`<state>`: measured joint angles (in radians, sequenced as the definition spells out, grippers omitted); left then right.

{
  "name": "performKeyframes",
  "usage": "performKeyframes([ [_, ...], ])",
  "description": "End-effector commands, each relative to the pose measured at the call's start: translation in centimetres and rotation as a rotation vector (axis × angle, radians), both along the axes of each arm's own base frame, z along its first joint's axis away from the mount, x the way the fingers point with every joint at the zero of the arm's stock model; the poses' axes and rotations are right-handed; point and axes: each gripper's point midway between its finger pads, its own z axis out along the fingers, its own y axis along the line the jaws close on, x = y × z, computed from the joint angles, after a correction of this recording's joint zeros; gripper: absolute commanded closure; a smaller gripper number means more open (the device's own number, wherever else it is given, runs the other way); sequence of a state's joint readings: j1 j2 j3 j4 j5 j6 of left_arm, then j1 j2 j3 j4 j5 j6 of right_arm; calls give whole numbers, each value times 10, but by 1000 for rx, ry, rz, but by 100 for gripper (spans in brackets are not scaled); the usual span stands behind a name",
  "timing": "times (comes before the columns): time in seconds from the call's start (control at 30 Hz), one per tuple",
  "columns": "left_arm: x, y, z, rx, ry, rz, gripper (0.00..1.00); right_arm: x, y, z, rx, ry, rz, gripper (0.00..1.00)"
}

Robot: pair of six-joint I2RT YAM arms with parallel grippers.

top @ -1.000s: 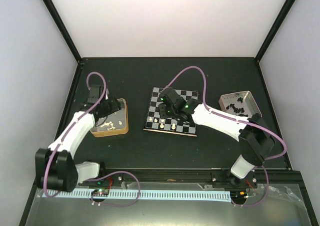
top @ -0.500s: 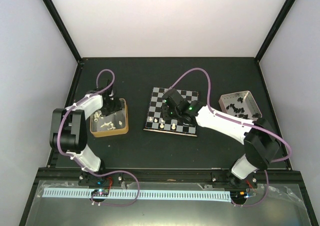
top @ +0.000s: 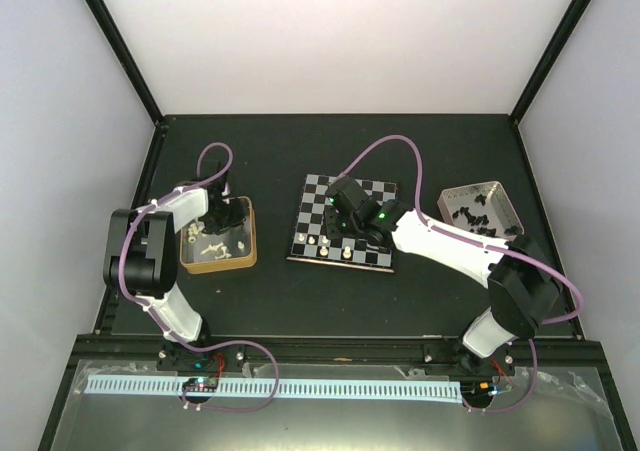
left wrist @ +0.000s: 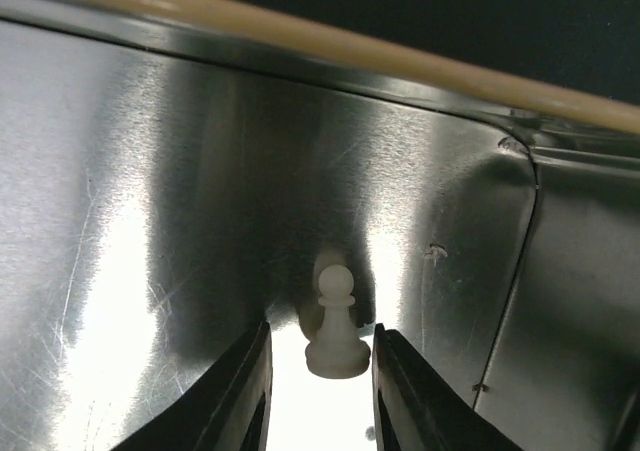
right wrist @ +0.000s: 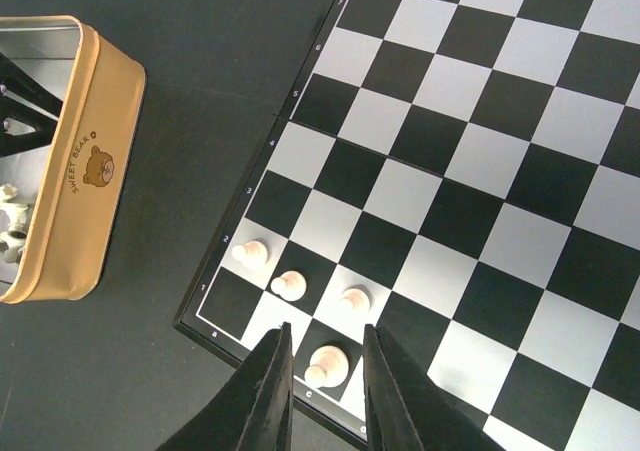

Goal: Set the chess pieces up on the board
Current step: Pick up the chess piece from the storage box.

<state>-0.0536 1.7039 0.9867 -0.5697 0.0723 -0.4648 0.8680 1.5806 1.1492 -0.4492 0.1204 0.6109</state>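
Note:
The board (top: pixel 375 196) lies mid-table, seen close in the right wrist view (right wrist: pixel 470 161). Several cream-white chess pieces stand near its front left corner (right wrist: pixel 290 285). My right gripper (right wrist: pixel 325 346) hovers over that corner (top: pixel 338 233), jaws apart, well above the pieces. My left gripper (left wrist: pixel 320 356) reaches into the gold-sided tin (top: pixel 247 261), near its back right corner (top: pixel 226 216). A white pawn (left wrist: pixel 336 321) lies on its side between the fingertips, with a gap on both sides. Black pieces lie in the silver tin (top: pixel 447 197).
More white pieces lie loose in the gold tin (right wrist: pixel 85 171) at the left. The tin's shiny wall (left wrist: pixel 200 171) rises right behind the pawn. The silver tin sits at the right of the board. Black frame rails border the table.
My left arm has folded back and its gripper has dropped into the gold tin, jaws narrowing round the pawn. My right gripper has barely moved over the board and its jaws have narrowed a little.

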Motion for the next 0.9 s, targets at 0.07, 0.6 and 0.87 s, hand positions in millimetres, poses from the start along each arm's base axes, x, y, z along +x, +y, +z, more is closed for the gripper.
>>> performKeyframes([
  [0.07, -1, 0, -3, -5, 23, -5, 77, 2, -1, 9, 29, -10, -15, 78],
  [0.6, 2, -40, 74, -127, -182, -101, 90, -9, 17, 48, 235, 7, 105, 74],
  [0.87, -40, -123, 173, -478, -474, -432, 89, -24, 28, 113, 552, 42, 270, 55],
])
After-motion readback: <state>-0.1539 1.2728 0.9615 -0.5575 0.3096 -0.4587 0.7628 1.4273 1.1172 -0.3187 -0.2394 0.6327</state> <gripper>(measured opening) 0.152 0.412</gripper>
